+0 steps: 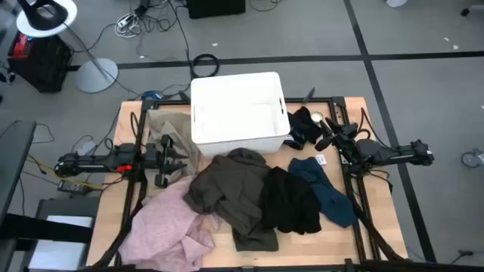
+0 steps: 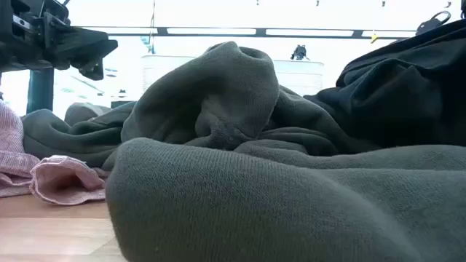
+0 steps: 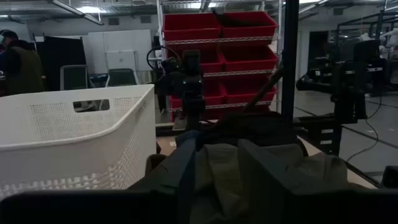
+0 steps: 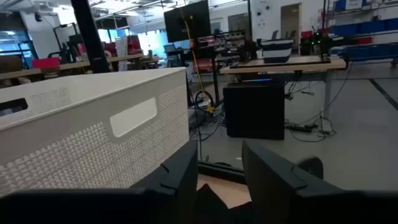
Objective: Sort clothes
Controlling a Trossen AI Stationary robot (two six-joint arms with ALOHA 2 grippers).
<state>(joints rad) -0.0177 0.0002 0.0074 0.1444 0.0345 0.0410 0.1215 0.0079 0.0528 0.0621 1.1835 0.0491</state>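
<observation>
The clothes lie in a heap on the wooden table in front of the white bin point(image 1: 238, 113). The pale pink one point(image 1: 170, 227) is at the near left. The olive one point(image 1: 234, 193) is in the middle, the black one point(image 1: 291, 200) is to its right, and the dark teal one point(image 1: 329, 193) is farther right. A beige one point(image 1: 170, 125) lies left of the bin. My left gripper point(image 1: 180, 155) is open and empty above the table, left of the olive garment point(image 3: 224, 180). My right gripper point(image 1: 326, 122) is open and empty beside the bin's right wall point(image 4: 93, 143), over a small dark cloth point(image 1: 302, 119).
The bin stands at the table's far middle, between the two grippers. In the low view the olive garment point(image 2: 240, 145) fills the foreground, with the black one point(image 2: 408, 87) to the right and the pink one point(image 2: 44, 175) to the left. Bare wood point(image 1: 378, 196) shows along the table's right side.
</observation>
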